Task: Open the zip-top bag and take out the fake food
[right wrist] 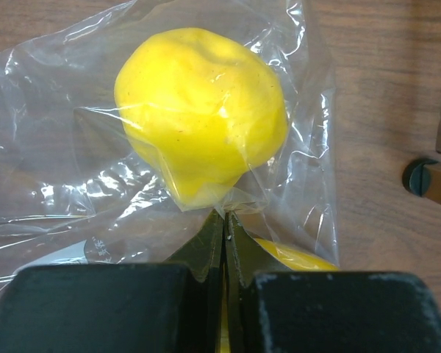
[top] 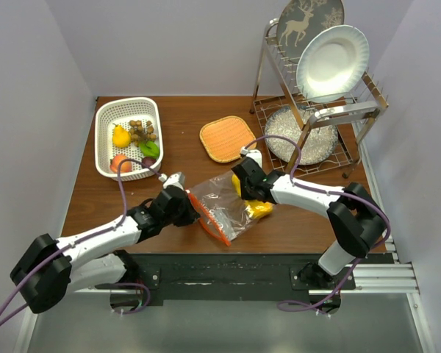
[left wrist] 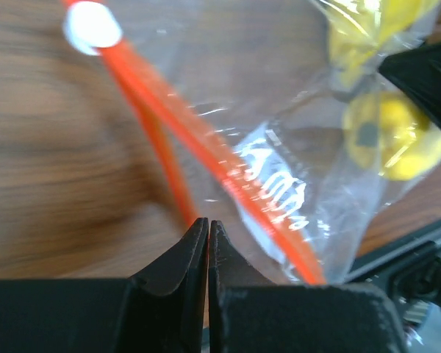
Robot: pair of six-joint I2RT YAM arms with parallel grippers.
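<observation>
The zip-top bag [top: 219, 200] lies near the table's front edge, its mouth parted, with the orange-red zipper strip [left wrist: 206, 147] and white slider [left wrist: 92, 26] on its left. My left gripper [top: 195, 209] is shut at the mouth; the nearer strip runs into its tips [left wrist: 208, 220]. My right gripper [top: 242, 193] is shut on a pinch of bag plastic [right wrist: 225, 215] just under a yellow lemon [right wrist: 202, 118] inside the bag. A second lemon [right wrist: 294, 256] lies beside it. The white basket [top: 103, 147] holds the pear [top: 120, 137], grape cluster [top: 141, 130], green piece [top: 150, 148], peach [top: 118, 163] and purple piece [top: 148, 162].
The square woven orange mat [top: 227, 137] lies behind the bag. A metal dish rack [top: 349, 110] with a white plate [top: 332, 62] and a deer plate stands at the back right. The black base rail [top: 228, 268] runs along the front edge.
</observation>
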